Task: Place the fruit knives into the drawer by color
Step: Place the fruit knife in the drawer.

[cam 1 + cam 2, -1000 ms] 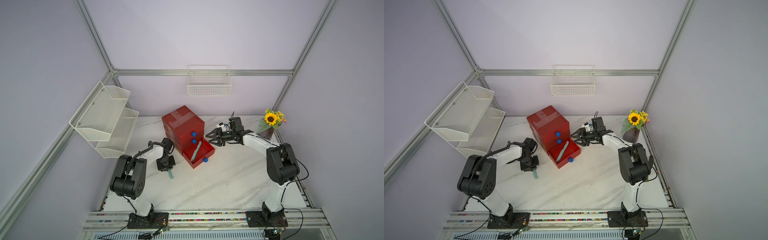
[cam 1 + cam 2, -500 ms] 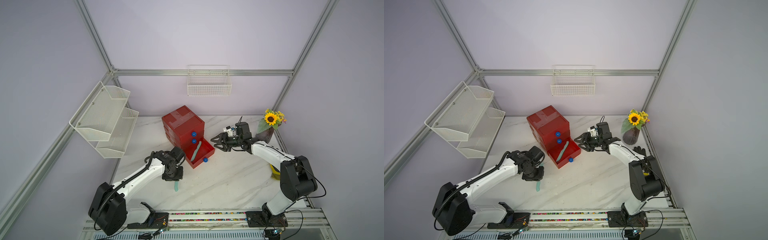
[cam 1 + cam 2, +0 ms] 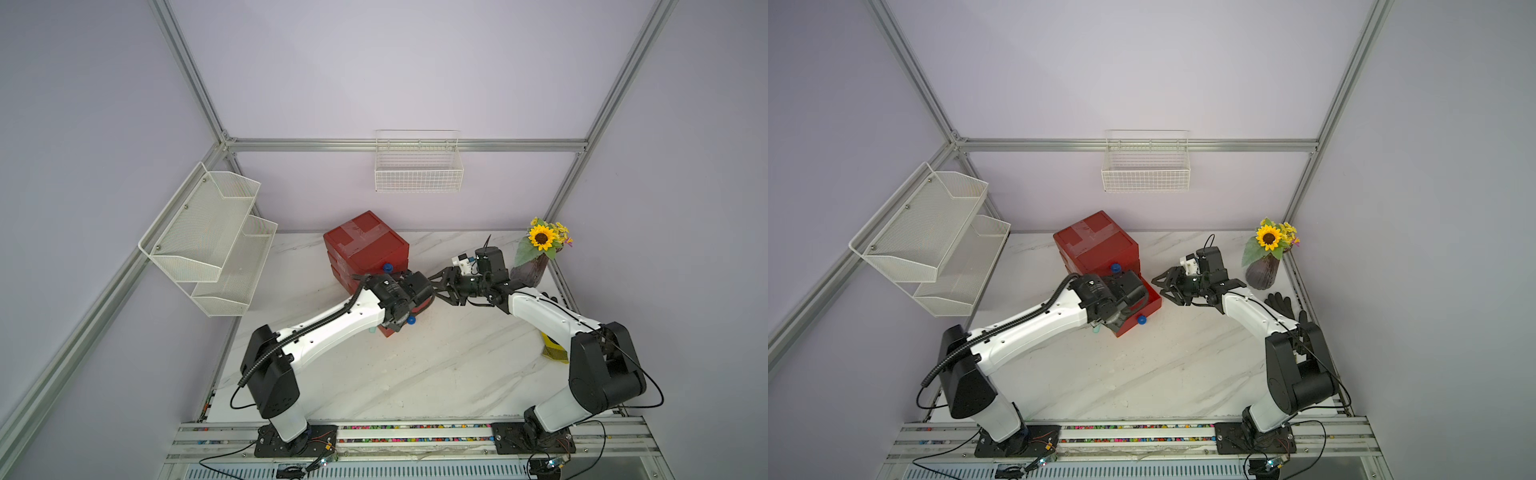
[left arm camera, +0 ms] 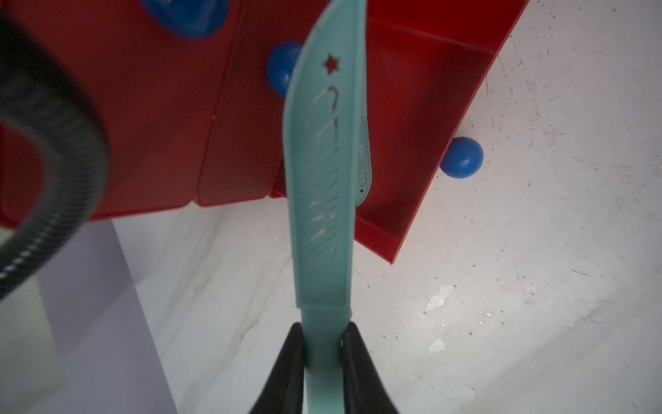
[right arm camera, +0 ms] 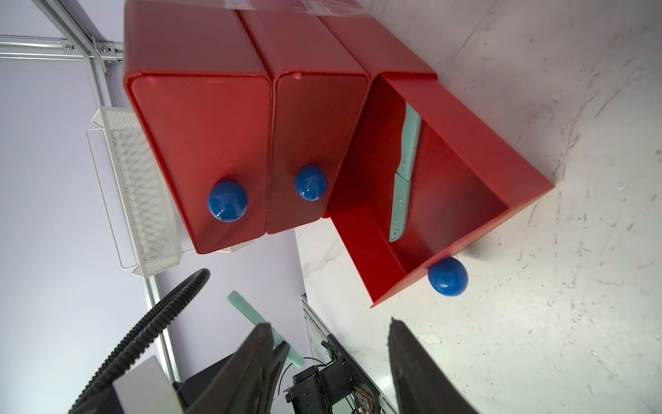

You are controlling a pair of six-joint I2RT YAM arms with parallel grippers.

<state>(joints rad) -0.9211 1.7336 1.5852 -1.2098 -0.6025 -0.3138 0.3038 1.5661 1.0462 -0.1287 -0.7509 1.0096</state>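
White marbled worktop (image 3: 415, 374) carries the red cabinet (image 3: 365, 245), and its lowest drawer (image 5: 476, 139) stands pulled out. One teal knife (image 5: 403, 179) lies inside this drawer along one wall. The left jaws are closed on the handle of a second teal knife (image 4: 322, 179), which is held in the air. Its blade end reaches over the open drawer. The right jaws stand open and empty, near the front of the drawer.

The knife looks slim, stiff and light, so I judge that lifting it needs little force. Its flat faces seem smooth and perhaps slippery. The long blade may swing if it is pinched only at the far end. A hold on the handle, close to the step where the blade begins, seems the safest.

In both top views the left wrist covers the drawer, and only a small teal tip (image 3: 1096, 330) shows below it. The left wrist view cuts off the end of the handle. Letters cut into the blade are too blurred to read surely. No green or pink knives are visible, and the two upper drawers are shut, so I cannot tell what they hold.
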